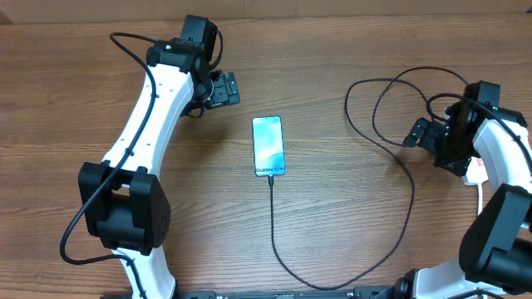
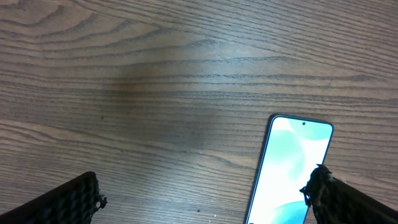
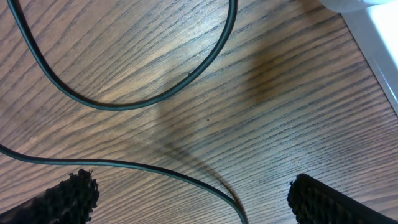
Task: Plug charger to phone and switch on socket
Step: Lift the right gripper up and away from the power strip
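Observation:
The phone lies on the table centre, light blue screen up, "Galaxy S24" text at its near end. The black charger cable runs from that near end, loops round the front and up to the right. Its tip seems to be in the phone's port. The phone also shows in the left wrist view. My left gripper is open and empty, up-left of the phone. My right gripper is open and empty above cable loops. The socket is mostly hidden under my right arm; a white edge shows.
The wooden table fills the view. The cable loops lie around and in front of my right gripper. Both arm bases stand at the front edge.

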